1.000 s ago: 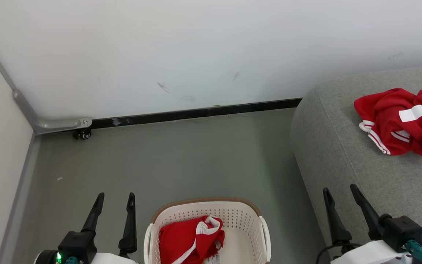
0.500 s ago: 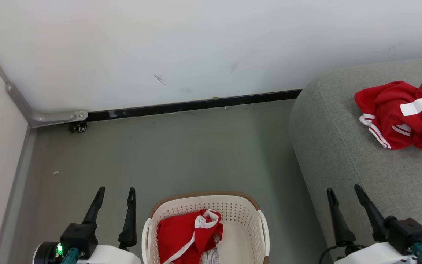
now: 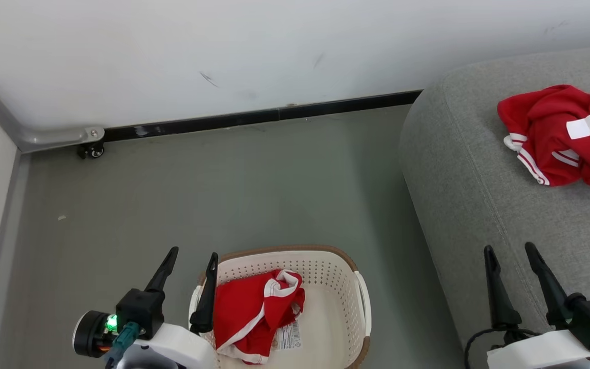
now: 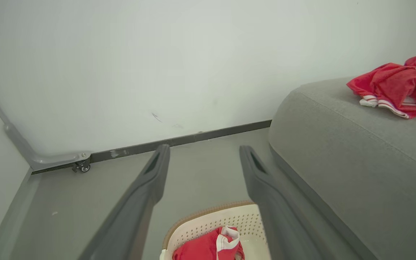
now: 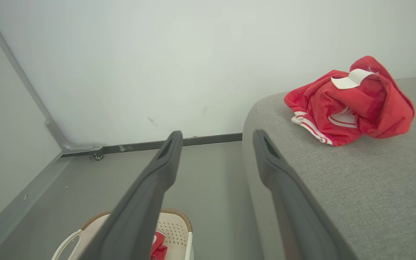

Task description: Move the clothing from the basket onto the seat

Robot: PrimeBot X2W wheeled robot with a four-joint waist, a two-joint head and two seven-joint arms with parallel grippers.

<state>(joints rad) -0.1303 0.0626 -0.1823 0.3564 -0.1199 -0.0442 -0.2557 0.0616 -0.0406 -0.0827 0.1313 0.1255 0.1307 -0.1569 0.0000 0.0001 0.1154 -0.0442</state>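
Red shorts (image 3: 254, 312): we see them crumpled in the left half of the basket (image 3: 349, 287), white stripe showing, beside the barcode sticker (image 3: 286, 335).
Basket: on the grey floor (image 3: 223, 179), near the side of the seat (image 3: 479, 205).
Red top (image 3: 556, 136): bunched on the seat — well apart from the basket.
Left end effector (image 3: 194, 252): fingers spread, nothing between them; we find its inner finger crossing the basket's left rim.
Right end effector (image 3: 509, 247): fingers parted and empty — above the seat's edge.

Cannot read the sticker (image 3: 286, 335) inside the basket (image 3: 364, 307), cropped at the bottom edge; red top (image 3: 556, 138) cropped at the right.
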